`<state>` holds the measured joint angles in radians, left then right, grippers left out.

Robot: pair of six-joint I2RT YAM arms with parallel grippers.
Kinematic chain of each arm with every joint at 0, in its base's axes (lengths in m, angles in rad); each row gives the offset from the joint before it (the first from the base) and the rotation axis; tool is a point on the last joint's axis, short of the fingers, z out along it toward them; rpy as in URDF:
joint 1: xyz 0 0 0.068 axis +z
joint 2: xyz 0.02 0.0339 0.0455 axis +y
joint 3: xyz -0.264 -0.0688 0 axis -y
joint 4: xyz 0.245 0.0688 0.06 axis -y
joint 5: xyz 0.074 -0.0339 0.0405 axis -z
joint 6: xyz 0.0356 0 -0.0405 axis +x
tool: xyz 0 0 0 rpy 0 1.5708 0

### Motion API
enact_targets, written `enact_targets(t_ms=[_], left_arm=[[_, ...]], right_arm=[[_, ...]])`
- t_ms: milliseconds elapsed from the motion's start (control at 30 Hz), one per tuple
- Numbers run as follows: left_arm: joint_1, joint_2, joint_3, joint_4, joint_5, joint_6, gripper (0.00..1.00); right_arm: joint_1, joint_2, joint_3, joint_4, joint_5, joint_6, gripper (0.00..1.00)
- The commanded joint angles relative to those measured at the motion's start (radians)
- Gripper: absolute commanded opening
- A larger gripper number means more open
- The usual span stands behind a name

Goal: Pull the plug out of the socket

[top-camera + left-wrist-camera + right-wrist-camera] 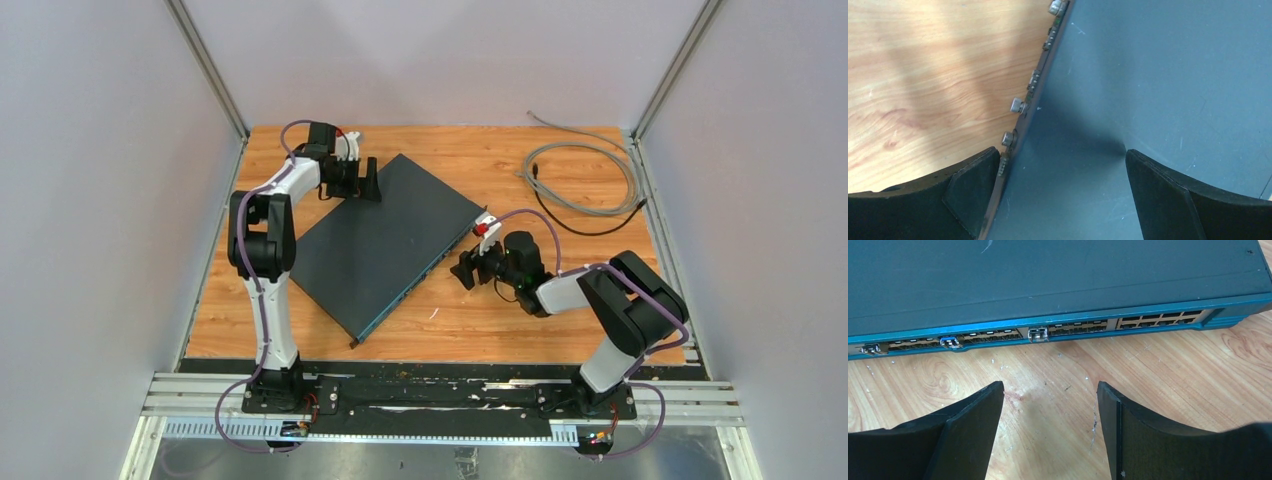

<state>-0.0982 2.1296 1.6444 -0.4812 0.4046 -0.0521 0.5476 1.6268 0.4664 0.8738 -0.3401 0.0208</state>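
Conceivably, with the right gripper (1049,386) parted and empty just short of the plug (1037,334) seated in the front port row of the switch (1048,280), and the left gripper (1060,154) spread wide astride its rear edge, the small plug could be missed or the unclamped switch dragged along.

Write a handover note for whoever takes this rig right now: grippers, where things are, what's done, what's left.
Left gripper: open, jaws straddling the rear edge of the switch, not clamped.
Right gripper: open and empty, low over the table, facing the switch's port row and short of it.
Plugs: three sit in the port row; the right-hand plug is roughly ahead of the right gripper.
Grey cable: coiled far right, apart from the switch.
Done: both arms positioned.
Left: no plug pulled yet. Probably steady the switch, move in, grip the plug, pull.
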Motion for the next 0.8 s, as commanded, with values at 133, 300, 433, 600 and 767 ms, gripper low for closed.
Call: enact_targets(t_ms=[133,300,433,600,767], left_arm=[[-0.002,0.082,-0.009,-0.036,0.337,0.098,0.98],[-0.011,0.099,-0.069,-0.023,0.338,0.094,0.97],[-0.017,0.092,-0.101,-0.011,0.361,0.080,0.96],[-0.033,0.069,-0.153,0.014,0.319,0.057,0.96],[-0.034,0.053,-0.199,0.043,0.222,-0.009,0.96]], right_arm=[[0.019,0.011,-0.038,0.119,0.015,-0.080,0.70],[0.020,-0.001,-0.082,0.133,0.055,-0.080,0.70],[0.020,0.012,-0.115,0.182,0.069,-0.073,0.70],[0.020,0.033,-0.127,0.229,0.045,-0.080,0.70],[0.019,0.047,-0.167,0.321,0.055,-0.070,0.69]])
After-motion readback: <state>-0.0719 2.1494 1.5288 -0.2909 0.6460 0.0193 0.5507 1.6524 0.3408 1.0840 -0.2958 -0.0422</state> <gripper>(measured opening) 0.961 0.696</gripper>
